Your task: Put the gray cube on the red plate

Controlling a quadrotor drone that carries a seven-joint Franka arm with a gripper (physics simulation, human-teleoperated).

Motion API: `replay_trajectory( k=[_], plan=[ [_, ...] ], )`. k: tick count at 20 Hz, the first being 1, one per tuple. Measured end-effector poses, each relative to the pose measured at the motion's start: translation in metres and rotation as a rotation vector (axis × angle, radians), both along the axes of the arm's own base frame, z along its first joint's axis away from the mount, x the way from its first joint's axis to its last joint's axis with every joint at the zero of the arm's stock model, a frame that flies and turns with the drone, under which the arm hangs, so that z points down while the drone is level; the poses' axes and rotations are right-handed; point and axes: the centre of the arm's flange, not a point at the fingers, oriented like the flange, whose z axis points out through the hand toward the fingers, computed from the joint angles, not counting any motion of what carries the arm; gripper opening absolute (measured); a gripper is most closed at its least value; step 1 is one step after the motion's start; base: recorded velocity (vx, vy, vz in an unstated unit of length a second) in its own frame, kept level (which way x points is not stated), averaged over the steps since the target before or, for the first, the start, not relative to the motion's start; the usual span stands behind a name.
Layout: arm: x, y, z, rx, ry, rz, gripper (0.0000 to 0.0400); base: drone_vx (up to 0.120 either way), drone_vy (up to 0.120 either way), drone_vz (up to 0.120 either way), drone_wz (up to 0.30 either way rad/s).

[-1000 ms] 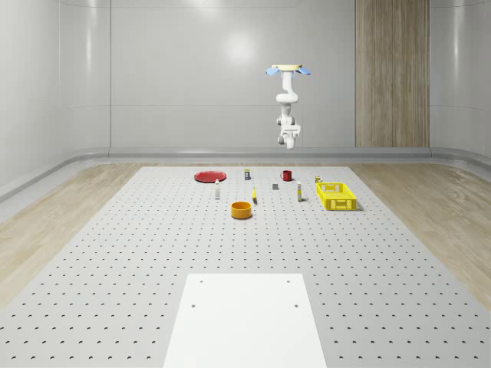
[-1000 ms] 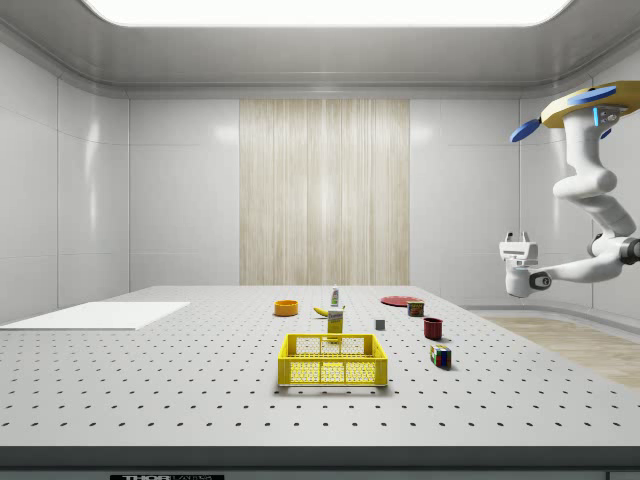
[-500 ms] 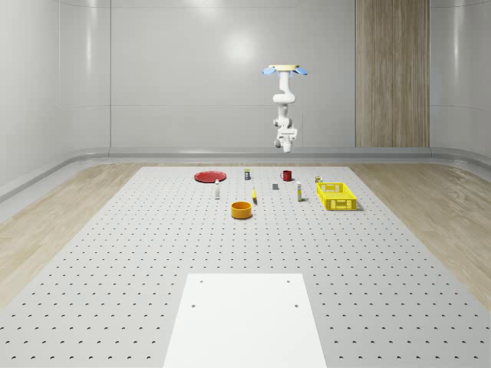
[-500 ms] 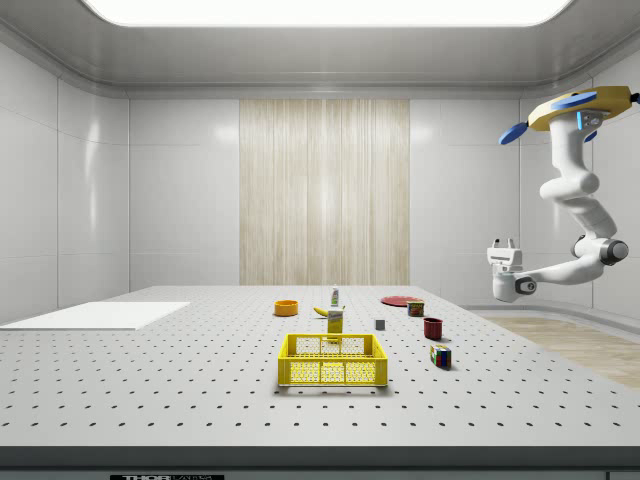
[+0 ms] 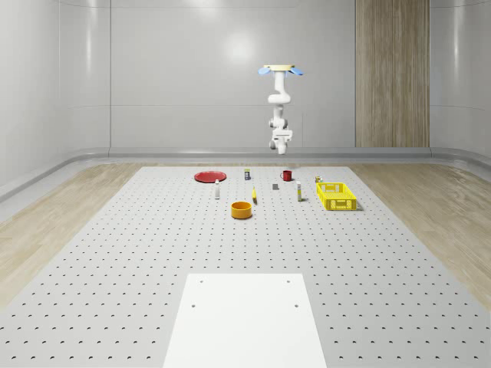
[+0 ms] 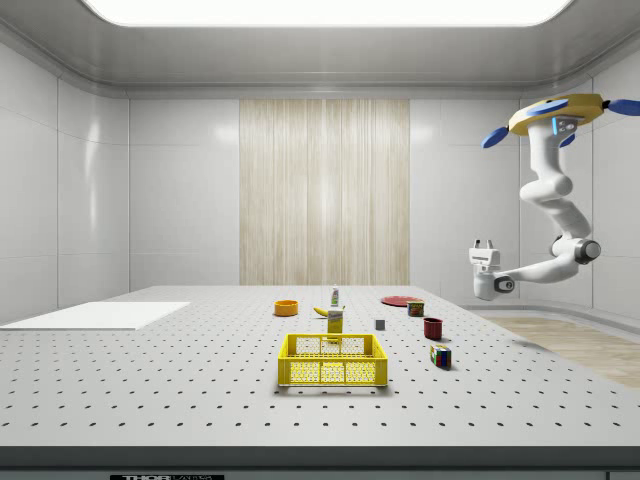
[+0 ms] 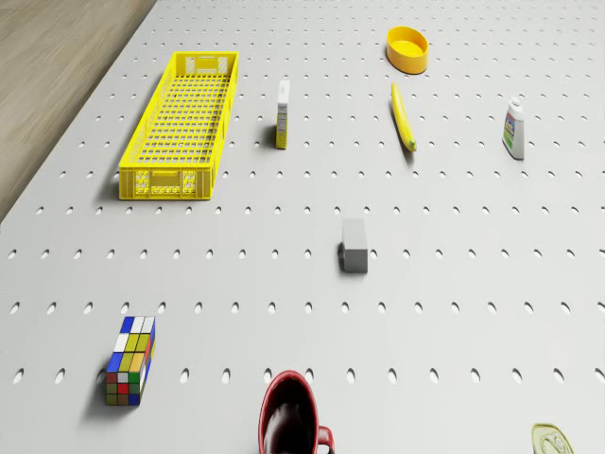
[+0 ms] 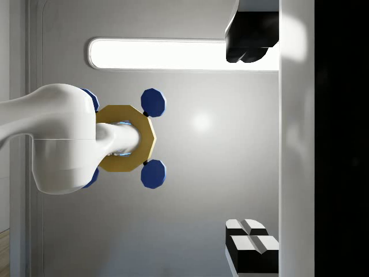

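Note:
The gray cube [image 5: 275,185] [image 6: 380,324] [image 7: 354,245] lies on the perforated table between the red mug and the banana. The red plate [image 5: 209,176] [image 6: 400,300] rests flat near the table's far edge, to the whole-scene view's left of the cube. My drone [image 5: 280,70] [image 6: 555,110] hovers high above the table's far edge, beyond the mug. The arm hangs below it, bent, with the gripper [image 5: 281,133] [image 6: 485,243] [image 8: 249,144] turned upward, open and holding nothing, well above the cube.
A yellow crate [image 5: 336,195] [image 7: 180,123] stands at the whole-scene view's right. An orange bowl [image 5: 242,209] [image 7: 407,47], a banana [image 7: 404,118], a white bottle [image 7: 513,128], a carton [image 7: 282,113], a red mug [image 7: 288,426] and a colour-tile cube [image 7: 130,359] are spread around. A white mat [image 5: 245,318] lies at the near end.
The drone and arm have drifted toward the whole-scene view's left and the side view's left. The gripper has kept about the same height and stays open.

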Motion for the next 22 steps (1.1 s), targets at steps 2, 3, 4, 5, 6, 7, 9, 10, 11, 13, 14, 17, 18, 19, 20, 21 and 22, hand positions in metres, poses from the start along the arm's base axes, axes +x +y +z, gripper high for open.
replay_trajectory(
  k=[2, 3, 4, 5, 6, 7, 9, 10, 11, 13, 14, 17, 18, 19, 20, 21, 22],
  plan=[
    [-0.0001, 0.0, 0.0001, 0.0, -0.002, 0.0, 0.04, 0.12, -0.12, 0.0, 0.0],
    [-0.0002, 0.0, 0.0002, 0.0, -0.002, 0.0, 0.04, 0.12, -0.12, 0.0, 0.0],
    [-0.0003, 0.0001, 0.0002, -0.001, -0.003, 0.0, 0.04, 0.12, -0.12, 0.0, 0.0],
    [-0.0004, 0.0001, 0.0002, -0.001, -0.004, 0.0, 0.04, 0.12, -0.12, 0.0, 0.0],
    [-0.0004, 0.0001, 0.0002, -0.001, -0.005, 0.0, 0.04, 0.12, -0.12, 0.0, 0.0],
    [-0.0005, 0.0001, 0.0002, -0.001, -0.005, 0.0, 0.04, 0.12, -0.12, 0.0, 0.0],
    [-0.0007, 0.0002, 0.0003, -0.002, -0.007, 0.0, 0.04, 0.12, -0.12, 0.0, 0.0],
    [-0.0007, 0.0003, 0.0003, -0.003, -0.008, 0.0, 0.04, 0.12, -0.12, 0.0, 0.0],
    [-0.0008, 0.0003, 0.0003, -0.003, -0.008, 0.0, 0.04, 0.12, -0.12, 0.0, 0.0],
    [-0.001, 0.0005, 0.0003, -0.005, -0.01, 0.0, 0.04, 0.12, -0.12, 0.0, 0.0],
    [-0.001, 0.0006, 0.0003, -0.006, -0.011, 0.0, 0.04, 0.12, -0.12, 0.0, 0.0],
    [-0.0013, 0.001, 0.0003, -0.01, -0.013, 0.0, 0.04, 0.12, -0.12, 0.0, 0.0],
    [-0.0013, 0.0012, 0.0003, -0.012, -0.014, 0.0, 0.04, 0.12, -0.12, 0.0, 0.0],
    [-0.0014, 0.0014, 0.0002, -0.014, -0.014, 0.0, 0.04, 0.12, -0.12, 0.0, 0.0],
    [-0.0015, 0.0016, 0.0002, -0.017, -0.015, 0.0, 0.04, 0.12, -0.12, 0.0, 0.0],
    [-0.0016, 0.002, 0.0002, -0.02, -0.016, 0.0, 0.04, 0.12, -0.12, 0.0, 0.0],
    [-0.0016, 0.0023, 0.0002, -0.023, -0.017, 0.0, 0.04, 0.12, -0.12, 0.0, 0.0]
  ],
)
